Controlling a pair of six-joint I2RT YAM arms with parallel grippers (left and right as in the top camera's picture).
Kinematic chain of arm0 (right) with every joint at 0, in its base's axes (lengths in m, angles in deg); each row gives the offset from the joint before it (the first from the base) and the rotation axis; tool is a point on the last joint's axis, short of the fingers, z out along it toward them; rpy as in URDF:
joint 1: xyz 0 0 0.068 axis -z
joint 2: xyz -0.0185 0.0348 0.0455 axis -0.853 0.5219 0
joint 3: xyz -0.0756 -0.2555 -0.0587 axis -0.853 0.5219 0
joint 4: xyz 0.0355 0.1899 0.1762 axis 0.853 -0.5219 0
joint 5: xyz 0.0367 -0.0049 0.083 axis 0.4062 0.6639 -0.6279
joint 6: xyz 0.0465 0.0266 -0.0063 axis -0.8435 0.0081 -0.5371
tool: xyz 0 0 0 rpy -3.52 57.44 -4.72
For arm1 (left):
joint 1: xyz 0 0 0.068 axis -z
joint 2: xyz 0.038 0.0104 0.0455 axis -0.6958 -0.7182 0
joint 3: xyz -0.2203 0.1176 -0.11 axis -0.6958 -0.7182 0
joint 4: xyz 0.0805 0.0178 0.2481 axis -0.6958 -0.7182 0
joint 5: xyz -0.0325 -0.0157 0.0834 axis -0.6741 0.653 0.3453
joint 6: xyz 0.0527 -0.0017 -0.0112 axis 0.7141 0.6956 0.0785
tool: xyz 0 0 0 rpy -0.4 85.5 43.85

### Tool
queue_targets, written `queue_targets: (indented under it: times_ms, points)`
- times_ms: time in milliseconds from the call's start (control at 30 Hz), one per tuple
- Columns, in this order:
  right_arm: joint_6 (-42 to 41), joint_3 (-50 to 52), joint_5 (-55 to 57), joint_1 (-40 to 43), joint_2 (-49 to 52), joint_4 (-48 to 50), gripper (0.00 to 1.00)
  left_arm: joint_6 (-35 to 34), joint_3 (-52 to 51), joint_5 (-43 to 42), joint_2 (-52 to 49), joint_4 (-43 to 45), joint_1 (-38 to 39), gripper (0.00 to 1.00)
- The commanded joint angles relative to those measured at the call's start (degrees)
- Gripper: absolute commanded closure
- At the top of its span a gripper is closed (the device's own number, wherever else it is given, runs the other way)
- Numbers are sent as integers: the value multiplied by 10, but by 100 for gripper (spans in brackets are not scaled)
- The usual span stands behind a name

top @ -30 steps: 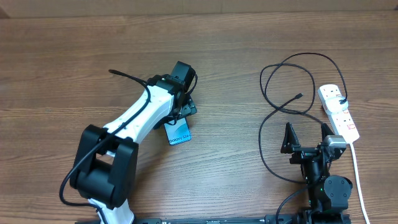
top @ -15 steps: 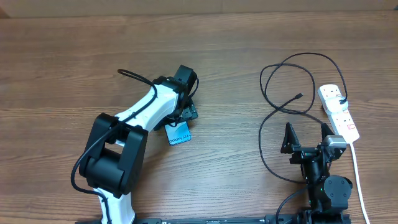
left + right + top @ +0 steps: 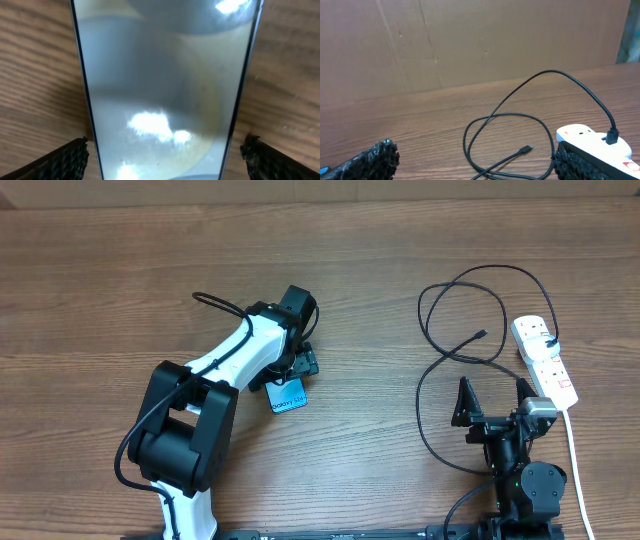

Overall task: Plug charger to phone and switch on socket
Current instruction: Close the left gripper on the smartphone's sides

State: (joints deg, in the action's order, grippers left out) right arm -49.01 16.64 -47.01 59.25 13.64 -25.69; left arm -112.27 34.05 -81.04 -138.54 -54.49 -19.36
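Right gripper point(image 3: 491, 385) raised by its base, jaws wide, empty. The charger point(image 3: 483, 334) tip lies just ahead of it. Farther out, left gripper point(image 3: 293, 372), spread, not gripping, straddles the phone point(image 3: 162, 100) lengthwise, well apart from that tip.

Overhead: straight down, whole table point(image 3: 100, 280). Left wrist: very close above phone point(image 3: 160, 75). Right wrist: raised, level, facing charger point(image 3: 525, 149) and socket point(image 3: 585, 137), both shared with overhead.

Even bright overhead light; glare blobs on phone point(image 3: 160, 100), close-up blurred.
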Motion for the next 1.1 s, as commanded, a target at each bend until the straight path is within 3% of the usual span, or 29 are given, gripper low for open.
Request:
queue_targets:
  times_ms: [0,1067]
  points:
    - [2,6,-1,1,-6,3,0,14,7,-16,-15,-14,0,5]
    - [2,6,-1,1,-6,3,0,34,-13,-32,-30,12,-19,6]
